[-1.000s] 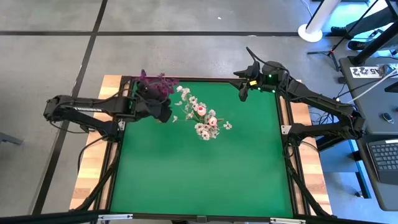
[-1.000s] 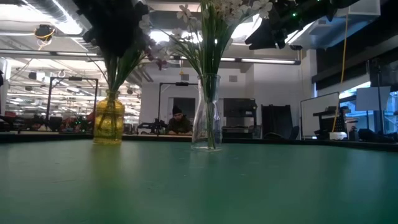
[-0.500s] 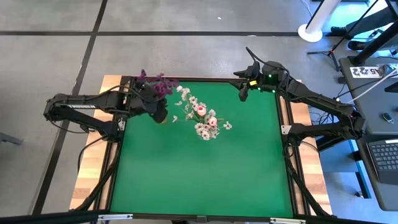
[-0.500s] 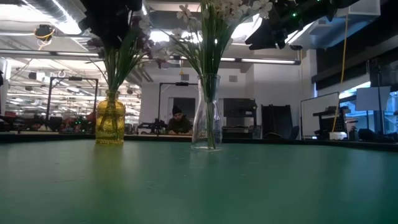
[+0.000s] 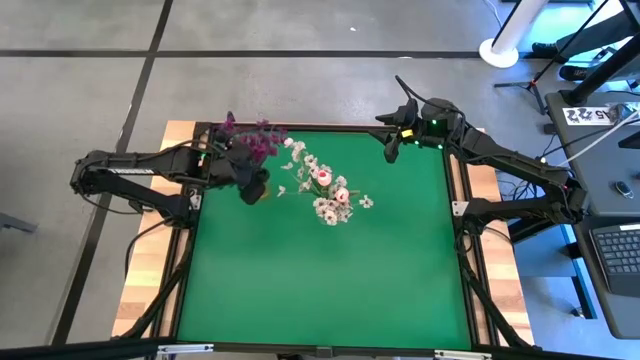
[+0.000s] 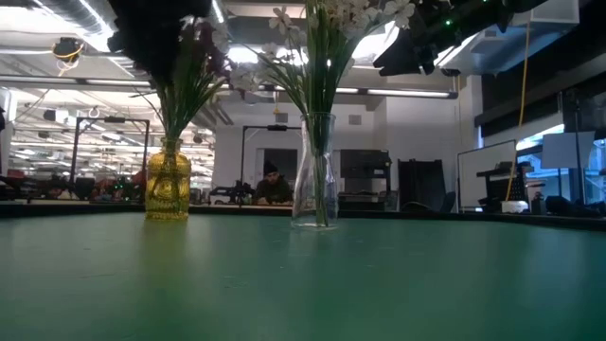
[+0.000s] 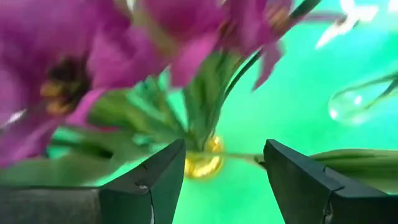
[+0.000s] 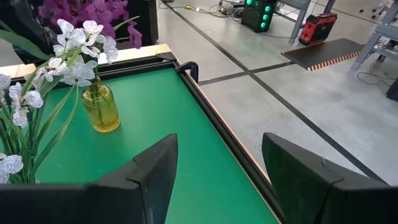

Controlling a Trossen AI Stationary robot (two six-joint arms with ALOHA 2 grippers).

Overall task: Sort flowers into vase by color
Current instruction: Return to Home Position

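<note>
Above the yellow vase [image 6: 168, 185] by the mat [image 5: 320, 280] edge, left claw [image 7: 224, 158] apart, right claw [image 8: 219, 155] apart over far corner

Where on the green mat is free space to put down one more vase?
The near half of the green mat is bare, from the yellow vase and transparent vase to the front edge; so is the strip right of them. Crowded: the far left, where the left gripper hangs beside purple flowers. The right gripper waits over the far right corner.
</note>
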